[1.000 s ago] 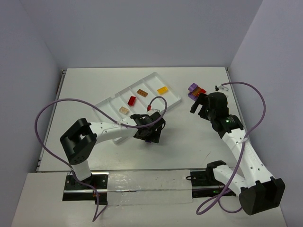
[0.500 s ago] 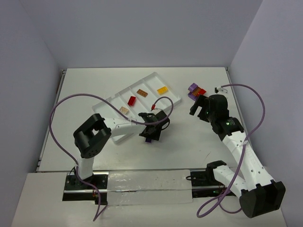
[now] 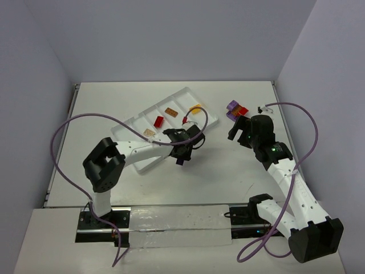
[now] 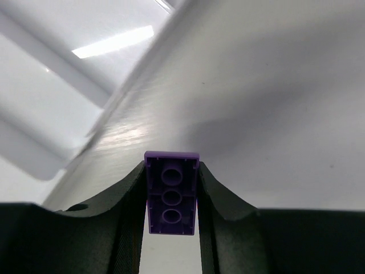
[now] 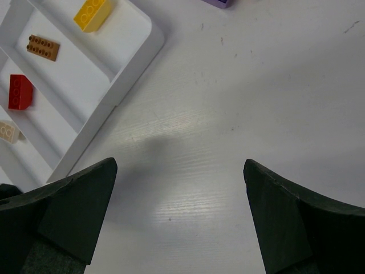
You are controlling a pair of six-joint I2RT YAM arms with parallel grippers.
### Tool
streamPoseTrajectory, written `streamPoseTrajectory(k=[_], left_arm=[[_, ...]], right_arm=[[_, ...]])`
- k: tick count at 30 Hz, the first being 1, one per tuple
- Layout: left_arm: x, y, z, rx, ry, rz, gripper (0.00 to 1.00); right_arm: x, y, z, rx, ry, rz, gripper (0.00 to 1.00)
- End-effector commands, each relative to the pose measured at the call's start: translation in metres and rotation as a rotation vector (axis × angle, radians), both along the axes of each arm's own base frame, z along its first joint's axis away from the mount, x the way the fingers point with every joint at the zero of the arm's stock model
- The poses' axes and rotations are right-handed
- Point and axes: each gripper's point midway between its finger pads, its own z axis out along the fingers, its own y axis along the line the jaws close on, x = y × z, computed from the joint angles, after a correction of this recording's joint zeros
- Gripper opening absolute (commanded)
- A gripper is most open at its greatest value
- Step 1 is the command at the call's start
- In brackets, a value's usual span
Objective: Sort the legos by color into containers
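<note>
My left gripper is shut on a purple lego, gripped by its long sides with its hollow underside facing the camera. From above, this gripper hangs by the near edge of the white tray. The containers hold one lego each: tan, red, brown-orange and yellow. My right gripper is open and empty over bare table, right of the tray. Beyond it lie a purple lego and a red lego.
A small white-and-black bit sits on the right arm's wrist. A clear strip runs along the near edge between the arm bases. Grey walls close in the table on three sides.
The left gripper has closed on the purple lego and carried it up and away from the near edge, toward the tray. The right arm has not moved.
</note>
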Motion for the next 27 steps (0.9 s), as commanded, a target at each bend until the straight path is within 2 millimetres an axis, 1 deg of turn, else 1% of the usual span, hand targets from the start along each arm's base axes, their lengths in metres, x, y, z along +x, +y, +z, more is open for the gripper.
streamPoseTrajectory(k=[1,4,5,6,7,8,9,10,12,13,15,17,20,21,22,23,25,26,27], left_arm=[[0.040,0.037,0.093,-0.160,-0.127,0.120,0.00],[0.066,0.088,0.112,-0.194,-0.173,0.258,0.00],[0.076,0.111,0.117,-0.195,-0.193,0.320,0.00],[0.079,0.119,0.117,-0.193,-0.198,0.348,0.00],[0.087,0.148,0.115,-0.190,-0.202,0.439,0.00],[0.092,0.166,0.113,-0.186,-0.200,0.489,0.00],[0.095,0.179,0.110,-0.191,-0.196,0.535,0.00],[0.100,0.199,0.103,-0.193,-0.189,0.599,0.00],[0.105,0.223,0.087,-0.193,-0.169,0.680,0.00],[0.107,0.227,0.084,-0.198,-0.167,0.697,0.00],[0.112,0.233,0.069,-0.185,-0.149,0.722,0.00],[0.112,0.233,0.053,-0.167,-0.117,0.729,0.00],[0.112,0.231,0.036,-0.159,-0.085,0.733,0.00],[0.110,0.230,0.032,-0.161,-0.076,0.729,0.01],[0.110,0.230,0.030,-0.165,-0.080,0.732,0.03],[0.108,0.231,0.027,-0.165,-0.077,0.736,0.09],[0.106,0.233,0.023,-0.154,-0.070,0.742,0.19],[0.104,0.235,0.021,-0.143,-0.067,0.747,0.30],[0.104,0.236,0.021,-0.140,-0.066,0.748,0.46]], right_arm=[[0.005,-0.001,0.019,0.007,-0.069,-0.008,0.99],[0.005,0.001,0.018,0.017,-0.070,0.001,0.99],[0.005,0.001,0.018,0.021,-0.072,0.002,0.99],[0.005,0.002,0.018,0.023,-0.072,0.004,0.99],[0.005,0.003,0.016,0.026,-0.068,0.007,0.99],[0.004,0.003,0.015,0.027,-0.067,0.008,0.99],[0.004,0.003,0.015,0.030,-0.068,0.010,0.99],[0.004,0.004,0.014,0.032,-0.066,0.013,0.99],[0.004,0.006,0.011,0.040,-0.062,0.020,0.99],[0.003,0.007,0.010,0.043,-0.061,0.022,0.99],[0.002,0.008,0.006,0.047,-0.052,0.025,0.99],[0.000,0.006,0.004,0.044,-0.048,0.022,0.99],[-0.003,0.004,0.003,0.037,-0.047,0.013,0.99],[-0.004,0.003,0.002,0.033,-0.044,0.010,0.99],[-0.005,0.002,0.001,0.030,-0.043,0.008,0.99],[-0.006,0.001,0.001,0.027,-0.043,0.006,0.99],[-0.007,0.001,0.000,0.026,-0.041,0.007,0.99],[-0.007,0.001,-0.001,0.025,-0.037,0.005,0.99],[-0.007,0.000,-0.003,0.024,-0.034,0.002,0.99]])
